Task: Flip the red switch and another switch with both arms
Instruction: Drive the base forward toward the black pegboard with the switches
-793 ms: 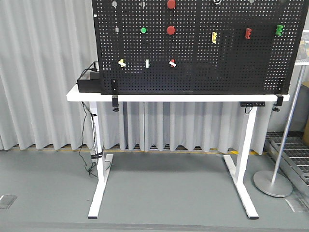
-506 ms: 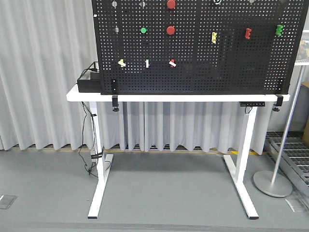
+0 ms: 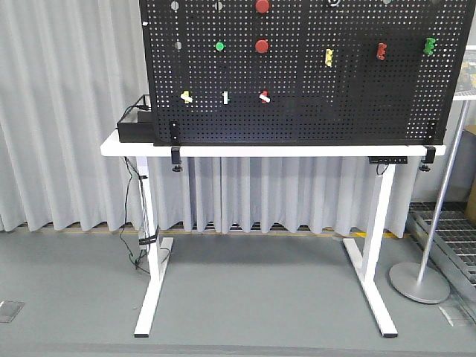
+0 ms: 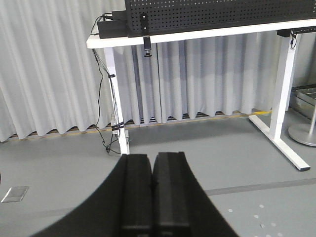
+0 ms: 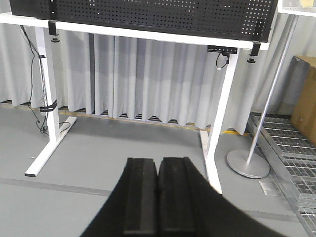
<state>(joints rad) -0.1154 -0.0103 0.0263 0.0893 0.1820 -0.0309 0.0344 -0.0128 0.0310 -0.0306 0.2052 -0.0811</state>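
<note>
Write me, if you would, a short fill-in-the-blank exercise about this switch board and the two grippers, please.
The round button just above the red switch is coloured ___. Between the yellow switch and the red switch sits a ___ one. The left gripper and the right gripper are both ___. The pegboard stands on a table coloured ___.
Missing words: red; white; shut; white.

The left tool (image 4: 152,160) and the right tool (image 5: 158,163) each point forward, black jaws pressed flat together.
</note>
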